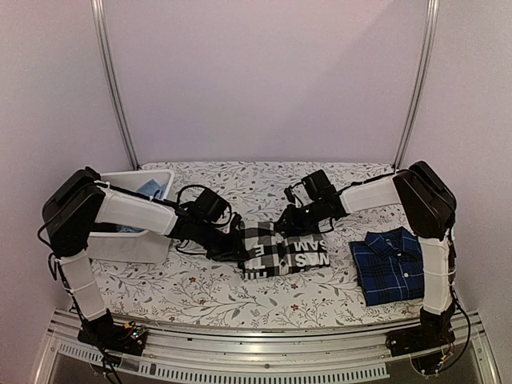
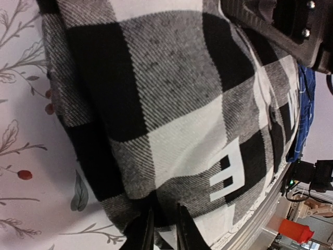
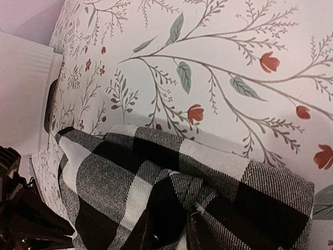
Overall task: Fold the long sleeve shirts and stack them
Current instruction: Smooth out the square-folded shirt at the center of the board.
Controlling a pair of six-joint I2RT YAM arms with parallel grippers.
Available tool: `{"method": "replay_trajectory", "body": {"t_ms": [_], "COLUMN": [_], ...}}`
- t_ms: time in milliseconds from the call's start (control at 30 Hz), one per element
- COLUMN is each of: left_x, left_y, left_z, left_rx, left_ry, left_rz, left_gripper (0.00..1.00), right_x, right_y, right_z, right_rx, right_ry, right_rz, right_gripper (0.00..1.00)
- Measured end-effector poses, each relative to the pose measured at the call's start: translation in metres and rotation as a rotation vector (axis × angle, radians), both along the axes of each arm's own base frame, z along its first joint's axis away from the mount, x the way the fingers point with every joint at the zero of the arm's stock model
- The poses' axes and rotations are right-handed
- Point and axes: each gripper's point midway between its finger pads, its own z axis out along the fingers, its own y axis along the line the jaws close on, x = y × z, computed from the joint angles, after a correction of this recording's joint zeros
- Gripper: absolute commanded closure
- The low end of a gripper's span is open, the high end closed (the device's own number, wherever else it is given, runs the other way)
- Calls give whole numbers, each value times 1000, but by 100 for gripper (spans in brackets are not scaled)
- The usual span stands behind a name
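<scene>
The black-and-white check shirt (image 1: 285, 250) lies folded in a compact bundle at the table's middle, white letters showing on it. My left gripper (image 1: 238, 250) is at its left edge, shut on a pinch of the check cloth (image 2: 156, 130). My right gripper (image 1: 286, 224) is at its far edge, partly open at a fold of the same shirt (image 3: 182, 198). The navy plaid shirt (image 1: 392, 265) lies folded flat at the right, collar up, apart from both grippers.
A white bin (image 1: 132, 224) stands at the left with blue cloth inside; it also shows in the right wrist view (image 3: 23, 94). The floral tablecloth (image 1: 240, 180) covers the table. A metal rail (image 1: 264, 352) runs along the near edge.
</scene>
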Motion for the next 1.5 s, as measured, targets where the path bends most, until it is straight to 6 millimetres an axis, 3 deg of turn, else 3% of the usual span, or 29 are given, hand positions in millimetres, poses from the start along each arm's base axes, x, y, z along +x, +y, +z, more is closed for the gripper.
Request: {"method": "replay_trajectory", "body": {"t_ms": [267,433,533,633,733,867,933,1033,1200,1400,1500], "left_x": [6,8,15,29,42,47,47,42,35,33,32], "left_y": [14,24,20,6,-14,-45,-64,-82,-84,-81,-80], "left_z": [-12,-9,14,51,85,103,98,71,21,6,4], "left_rx": [42,87,82,39,-21,-71,-86,-78,-25,-12,-14], "left_ry": [6,2,-38,-113,-180,-209,-205,-164,-79,-60,-58], "left_rz": [20,25,22,19,6,-40,-70,-110,-132,-133,-132], "left_gripper": [86,86,87,87,87,87,87,87,87,87,86], "right_x": [11,10,8,2,-7,-16,-14,2,9,8,3], "right_y": [-4,-14,-21,-28,-37,-55,-66,-79,-92,-93,-90], "right_z": [5,34,59,77,72,46,38,27,-5,5,30], "right_rx": [-1,-9,7,23,18,2,2,22,31,14,0], "right_ry": [-20,-63,-107,-140,-132,-66,-42,-27,48,38,-5], "right_rz": [-2,-14,-24,-29,-32,-53,-75,-111,-142,-149,-151], "right_gripper": [68,69,72,78,82,82,83,83,80,76,75]}}
